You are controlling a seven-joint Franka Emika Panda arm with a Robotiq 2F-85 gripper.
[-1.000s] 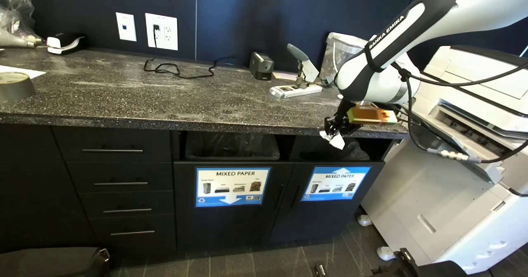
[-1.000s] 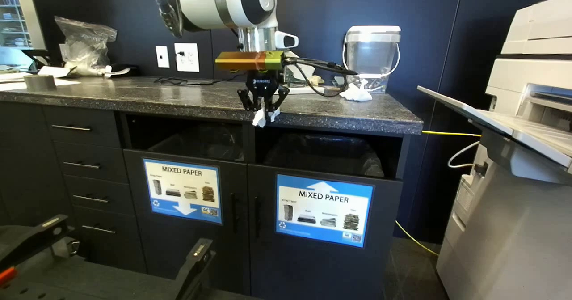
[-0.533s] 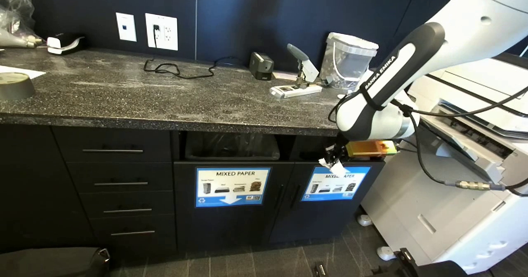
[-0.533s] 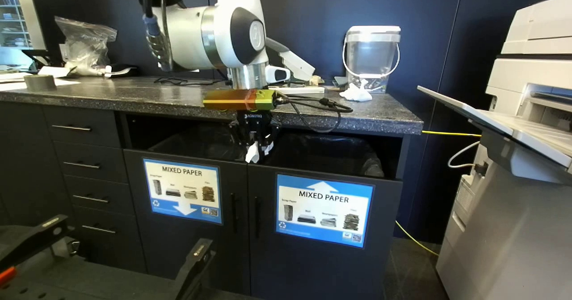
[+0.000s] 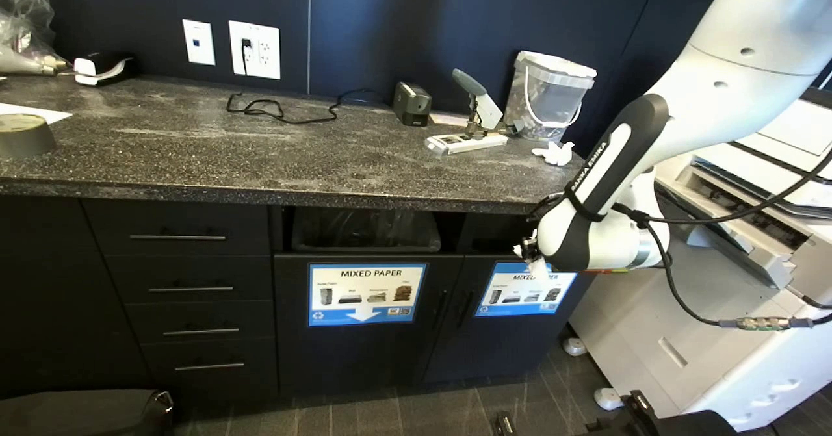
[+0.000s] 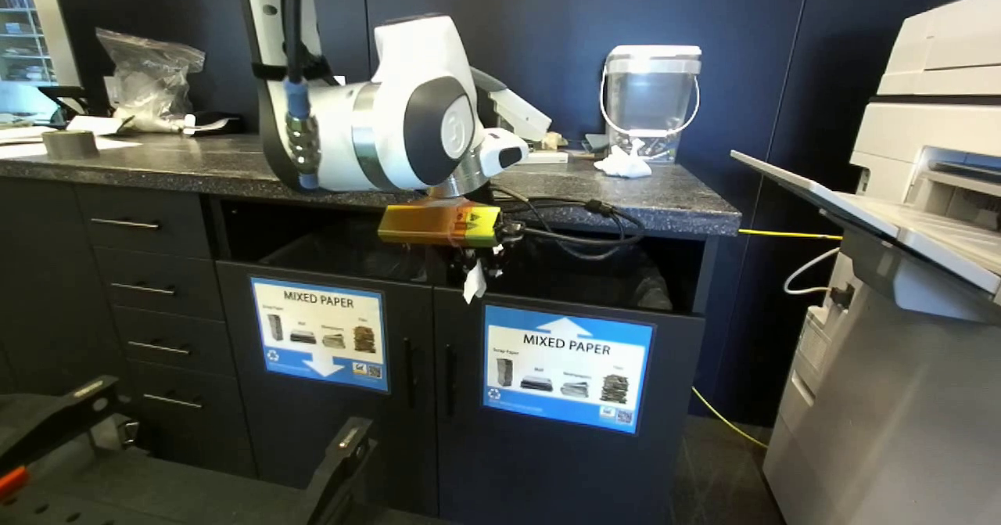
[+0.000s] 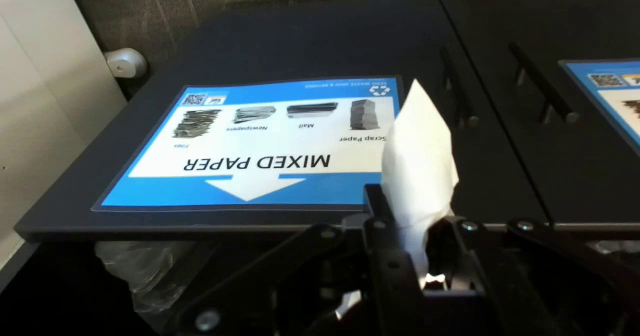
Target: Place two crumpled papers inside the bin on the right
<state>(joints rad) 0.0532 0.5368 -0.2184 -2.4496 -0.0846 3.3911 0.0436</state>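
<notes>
Dark, speckled counter running the length, smooth navy wall behind it. In an exterior view, there's a lumpy white crumpled paper sitting on that counter, near the clear plastic pail with its thin curved handle; a grey-and-white stapler stands to the left.

Into the wrist view: the black, many-linked gripper has its jaws pinching a folded white paper, creased, leaf-shaped, coming to a sharp point. It overlaps the edge of a flat blue-and-white sign, and down below, a filmy plastic liner bunches in wrinkles.

Over to an exterior view: a boxy amber-and-yellow block partly hides the gripper. The pinched paper's pale tip pokes out beneath, in front of the matte right-hand door at its top edge, outside the bin.
</notes>
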